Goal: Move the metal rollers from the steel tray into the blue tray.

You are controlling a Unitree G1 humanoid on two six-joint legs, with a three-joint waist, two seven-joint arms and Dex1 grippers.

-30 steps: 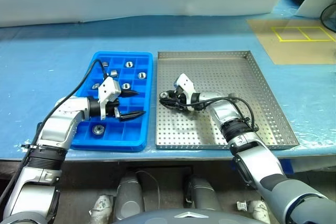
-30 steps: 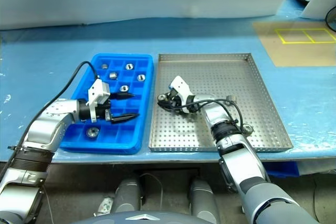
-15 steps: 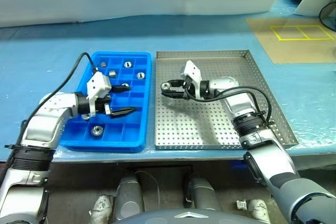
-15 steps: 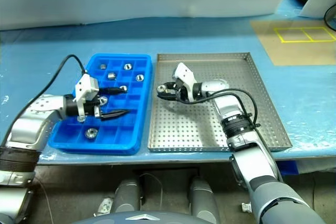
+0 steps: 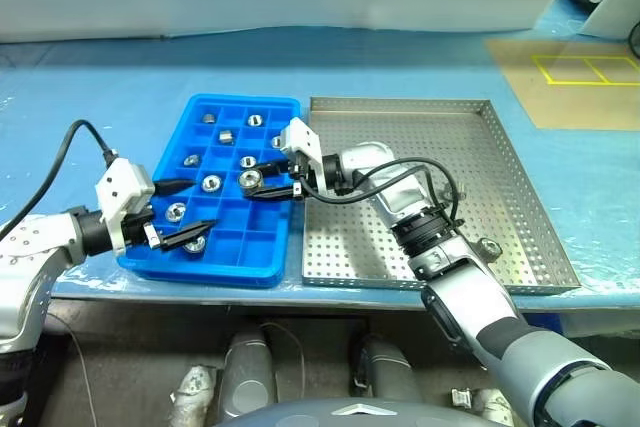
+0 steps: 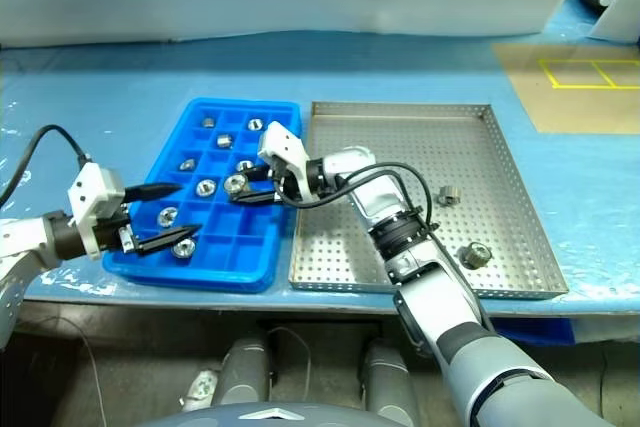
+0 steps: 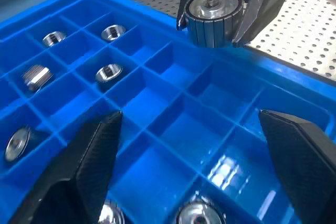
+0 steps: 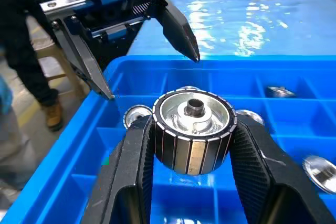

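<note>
Right gripper (image 6: 243, 187) clamped on one metal roller (image 6: 235, 185), hole facing up, held above the middle cells of the blue tray (image 6: 270, 267). Roller looks level between the pads. Best move, by my reading: pick a bare cell, centre over it clear of the dividers, lower, then release. Left gripper (image 6: 168, 214) hangs with jaws spread wide at the blue tray's near-left edge, empty. Two rollers (image 6: 474, 255) lie in the steel tray (image 6: 520, 277), right of the blue tray.
</note>
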